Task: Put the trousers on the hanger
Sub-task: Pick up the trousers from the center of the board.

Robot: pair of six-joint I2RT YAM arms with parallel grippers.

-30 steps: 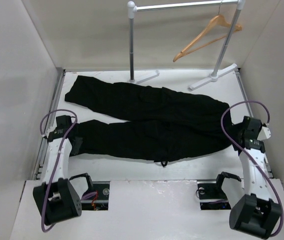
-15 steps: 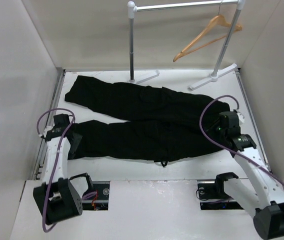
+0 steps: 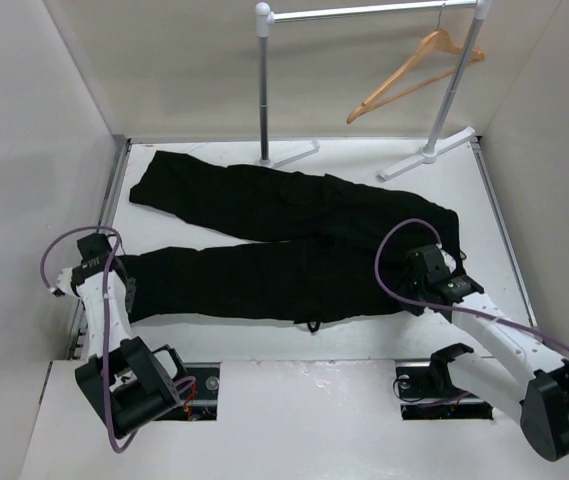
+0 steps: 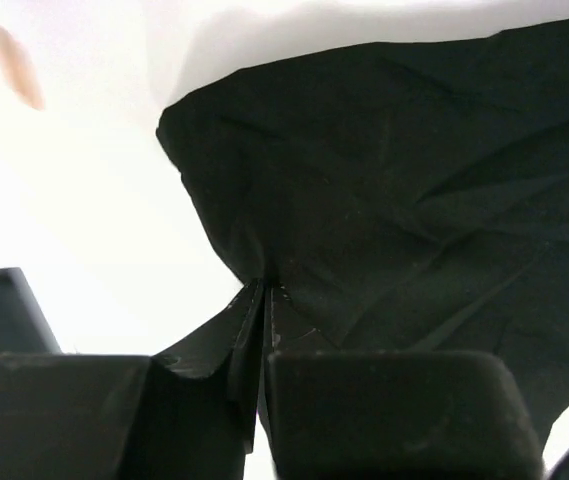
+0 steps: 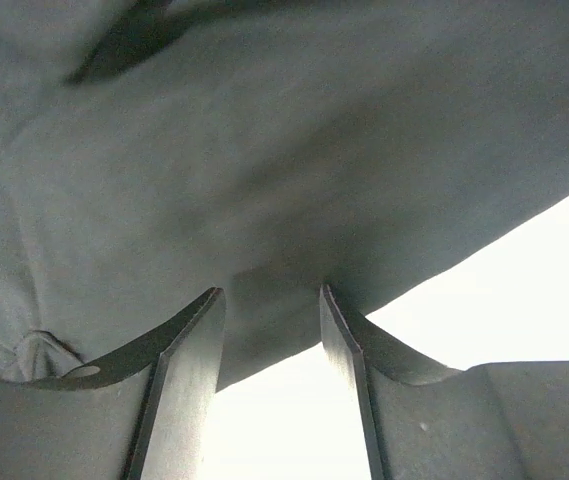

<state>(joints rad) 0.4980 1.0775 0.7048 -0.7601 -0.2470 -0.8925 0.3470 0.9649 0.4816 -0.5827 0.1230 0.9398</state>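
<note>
The black trousers (image 3: 284,240) lie flat across the table, waist to the right, legs to the left. My left gripper (image 3: 126,288) is shut on the end of the near leg; in the left wrist view the jaws (image 4: 264,288) pinch a fold of the black cloth (image 4: 394,180). My right gripper (image 3: 411,283) is open at the near edge of the waist end; in the right wrist view the fingers (image 5: 269,295) straddle the cloth's edge (image 5: 264,150). The tan wooden hanger (image 3: 414,68) hangs on the rack at the far right, away from both grippers.
A silver-and-white clothes rack (image 3: 364,12) stands at the table's far side, its post (image 3: 263,90) and white feet (image 3: 429,152) just beyond the trousers. White walls close the table on the left, right and back.
My right arm has swung in leftward and lower, its gripper now at the waist's near edge. My left arm has moved left with the leg end in its jaws, dragging it leftward.
</note>
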